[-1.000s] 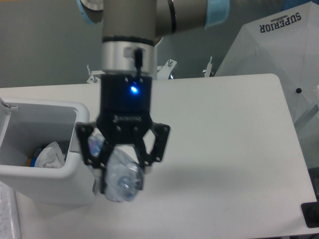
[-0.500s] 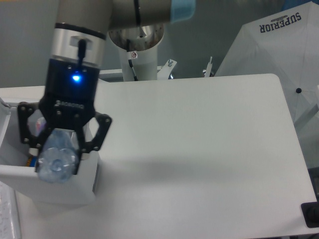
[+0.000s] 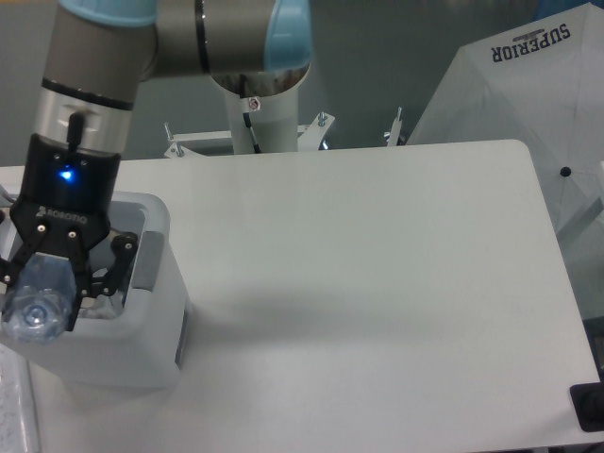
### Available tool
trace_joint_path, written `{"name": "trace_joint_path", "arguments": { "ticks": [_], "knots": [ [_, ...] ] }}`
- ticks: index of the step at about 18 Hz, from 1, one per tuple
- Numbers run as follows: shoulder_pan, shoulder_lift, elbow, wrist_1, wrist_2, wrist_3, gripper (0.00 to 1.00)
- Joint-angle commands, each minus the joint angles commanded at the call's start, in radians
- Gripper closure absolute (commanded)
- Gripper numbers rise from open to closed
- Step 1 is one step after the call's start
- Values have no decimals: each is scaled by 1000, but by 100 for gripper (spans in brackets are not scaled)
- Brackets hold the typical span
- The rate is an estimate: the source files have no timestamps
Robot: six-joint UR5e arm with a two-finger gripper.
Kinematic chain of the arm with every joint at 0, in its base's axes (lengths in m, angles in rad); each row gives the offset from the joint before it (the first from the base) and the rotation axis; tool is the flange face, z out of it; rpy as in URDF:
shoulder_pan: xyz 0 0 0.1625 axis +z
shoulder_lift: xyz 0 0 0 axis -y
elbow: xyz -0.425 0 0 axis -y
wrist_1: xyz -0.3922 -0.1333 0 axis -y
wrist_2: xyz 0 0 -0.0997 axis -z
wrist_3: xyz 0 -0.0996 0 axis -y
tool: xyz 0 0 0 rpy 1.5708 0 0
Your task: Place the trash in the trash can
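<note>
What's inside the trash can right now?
Little of the inside shows. The gripper, shut on the bottle, hangs over the trash can opening and covers most of it. Only inner wall and some crumpled whitish trash are visible; any other contents are hidden.

Even overhead light, soft shadow on the table [image 3: 377, 283]; picture slightly blurry throughout.

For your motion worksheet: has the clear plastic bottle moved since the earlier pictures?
Yes. The clear plastic bottle, held in the gripper, moved left, now over the white plastic bin.

Grey arm [image 3: 142, 38], light-blue joint caps, black hand [image 3: 57, 283] with blue light, faint lettering.
</note>
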Motion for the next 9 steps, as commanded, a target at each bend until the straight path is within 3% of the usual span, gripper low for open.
{"name": "trace_joint_path", "arguments": {
  "ticks": [4,8,9],
  "knots": [
    [-3,2,-15,2,2,2,36],
    [-5,11,-25,2,2,63,1],
    [-5,14,-22,0,-2,72,0]
  ]
}}
